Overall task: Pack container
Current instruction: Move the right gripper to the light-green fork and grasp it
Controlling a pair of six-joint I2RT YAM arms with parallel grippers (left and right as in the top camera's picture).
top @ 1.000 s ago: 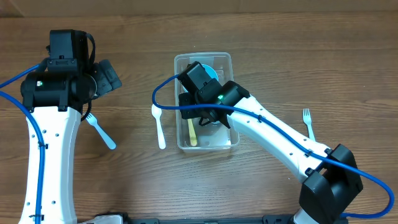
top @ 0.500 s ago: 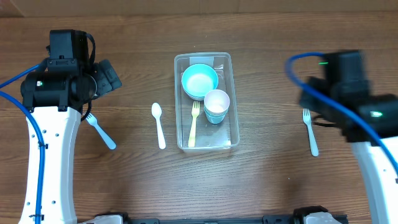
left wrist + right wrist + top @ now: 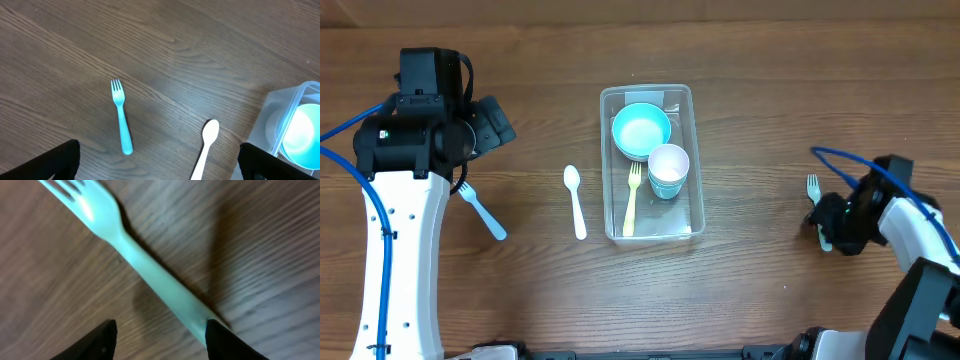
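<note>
Overhead view: a sec ago my right arm lay across the container (image 3: 604,170). Half a sec ago it was swinging out to the right. Now my right claw (image 3: 835,225) is down low at the mint fork (image 3: 813,187), well to the right of the container. My left arm hasn't moved, and the container's contents match the last frame.

Right claw, wrist view: open at a middling width, straddling the mint fork's handle. The handle runs diagonally btwn the tips and ends right up against one finger (image 3: 227,342). The other finger sits apart from it. Not closed on it, nothing lifted.

Left claw (image 3: 160,167): spread wide, holding nothing, above bare worktop (image 3: 210,60). A blue fork (image 3: 121,125) lies under it, and a white spoon (image 3: 207,145) is just beyond that, toward the container.

The container is btwn my two claws, mid-worktop. It holds a blue bowl (image 3: 641,130) at its far end, a cup (image 3: 668,168) touching the bowl, and a yellow fork (image 3: 632,200) along its left wall.

Room: bare wood btwn my right claw and the container's right wall. The container's near end beside the yellow fork is free.
</note>
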